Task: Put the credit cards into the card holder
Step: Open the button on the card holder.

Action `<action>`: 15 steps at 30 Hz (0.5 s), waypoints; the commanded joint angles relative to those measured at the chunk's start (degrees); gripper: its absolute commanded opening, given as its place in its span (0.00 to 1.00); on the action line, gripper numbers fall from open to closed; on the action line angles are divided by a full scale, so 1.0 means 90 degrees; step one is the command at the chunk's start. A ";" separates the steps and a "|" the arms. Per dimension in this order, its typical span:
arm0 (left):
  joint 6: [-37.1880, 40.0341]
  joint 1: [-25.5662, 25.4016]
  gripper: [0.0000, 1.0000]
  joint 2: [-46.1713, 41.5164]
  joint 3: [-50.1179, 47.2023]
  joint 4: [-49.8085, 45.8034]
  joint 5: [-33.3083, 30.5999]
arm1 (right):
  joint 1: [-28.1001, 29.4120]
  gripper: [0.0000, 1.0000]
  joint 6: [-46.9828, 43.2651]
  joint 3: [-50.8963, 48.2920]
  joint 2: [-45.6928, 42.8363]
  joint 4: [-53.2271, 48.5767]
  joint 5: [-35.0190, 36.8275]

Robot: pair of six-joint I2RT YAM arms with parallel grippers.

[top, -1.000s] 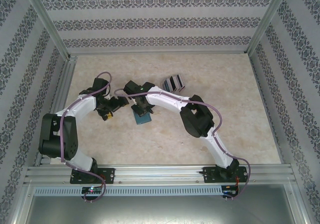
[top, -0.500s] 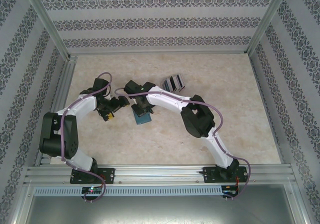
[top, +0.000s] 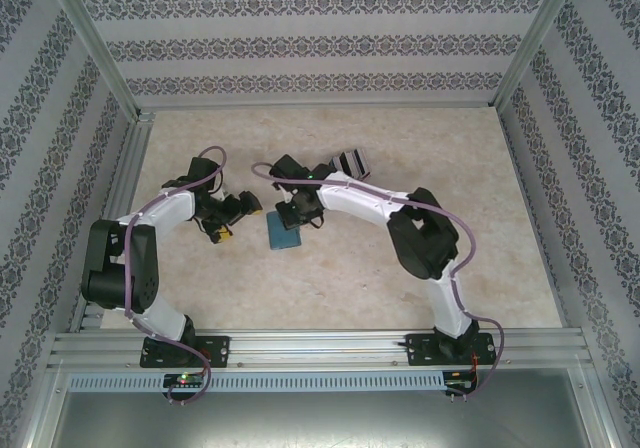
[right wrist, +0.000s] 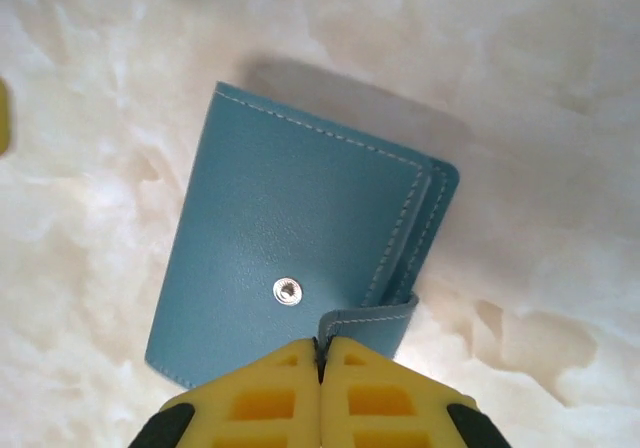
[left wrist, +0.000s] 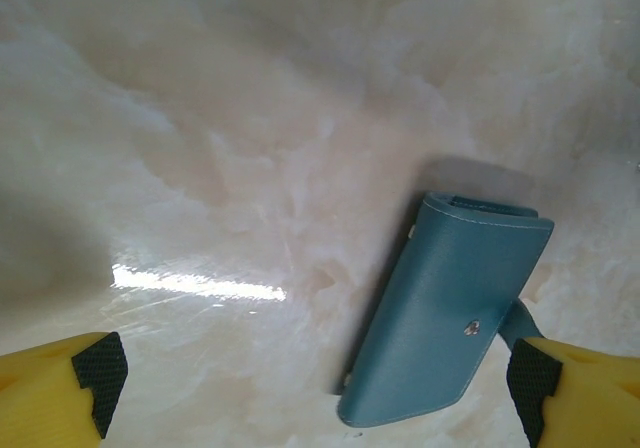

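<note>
The teal card holder [top: 285,234] lies flat on the marble table between the two arms. In the right wrist view its snap stud [right wrist: 287,290] faces up, and a narrow flap [right wrist: 372,320] curls up from its near edge. My right gripper [right wrist: 322,353] is shut on the edge of that flap and sits over the holder's far end [top: 299,214]. My left gripper [top: 240,219] stands open just left of the holder [left wrist: 450,313], its yellow fingers [left wrist: 60,388] wide apart and the holder's near corner by the right finger. The credit cards [top: 350,162] stand fanned behind the right arm, partly hidden by it.
Aluminium rails [top: 130,168] and patterned walls bound the table on three sides. The right arm's forearm [top: 365,203] stretches across the middle toward the holder. Bare marble lies to the right and at the near side of the holder.
The right gripper has closed fully on the holder's flap, and its arm has shifted right and back, now covering part of the cards. The left gripper has edged slightly toward the holder.
</note>
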 commanded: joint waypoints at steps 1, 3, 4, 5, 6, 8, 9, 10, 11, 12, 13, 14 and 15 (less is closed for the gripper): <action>0.0017 -0.0118 1.00 0.0062 0.0094 0.0244 0.0305 | -0.0173 0.08 0.0473 -0.0407 -0.0585 0.0598 -0.0540; 0.0037 -0.0196 1.00 0.0076 0.0105 0.0339 0.0433 | -0.0242 0.08 0.0604 -0.0640 -0.0813 0.0784 -0.0655; 0.0047 -0.0238 1.00 0.0063 0.0113 0.0385 0.0481 | -0.0274 0.08 0.0668 -0.0734 -0.0903 0.0865 -0.0686; 0.0071 -0.0290 1.00 0.0065 0.0122 0.0435 0.0521 | -0.0305 0.08 0.0731 -0.0828 -0.1002 0.0938 -0.0725; 0.0099 -0.0337 0.99 0.0057 0.0126 0.0461 0.0560 | -0.0327 0.09 0.0790 -0.0915 -0.1084 0.1015 -0.0746; 0.0161 -0.0417 0.99 0.0043 0.0164 0.0472 0.0583 | -0.0372 0.09 0.0837 -0.0983 -0.1199 0.1061 -0.0795; 0.0185 -0.0447 0.99 0.0033 0.0173 0.0473 0.0588 | -0.0401 0.09 0.0848 -0.1002 -0.1246 0.1084 -0.0823; 0.0202 -0.0462 0.99 0.0033 0.0174 0.0480 0.0599 | -0.0420 0.09 0.0858 -0.1027 -0.1270 0.1118 -0.0829; 0.0210 -0.0474 0.98 0.0033 0.0192 0.0488 0.0617 | -0.0436 0.09 0.0867 -0.1026 -0.1281 0.1130 -0.0850; 0.0185 -0.0497 0.97 0.0033 0.0198 0.0492 0.0636 | -0.0472 0.09 0.0875 -0.1016 -0.1264 0.1110 -0.0879; 0.0174 -0.0518 0.96 0.0042 0.0195 0.0514 0.0655 | -0.0485 0.09 0.0886 -0.1014 -0.1266 0.1123 -0.0928; 0.0160 -0.0533 0.94 0.0048 0.0215 0.0538 0.0678 | -0.0502 0.09 0.0902 -0.1014 -0.1261 0.1133 -0.0955; 0.0141 -0.0564 0.94 0.0054 0.0230 0.0551 0.0690 | -0.0499 0.09 0.0916 -0.1005 -0.1261 0.1137 -0.0980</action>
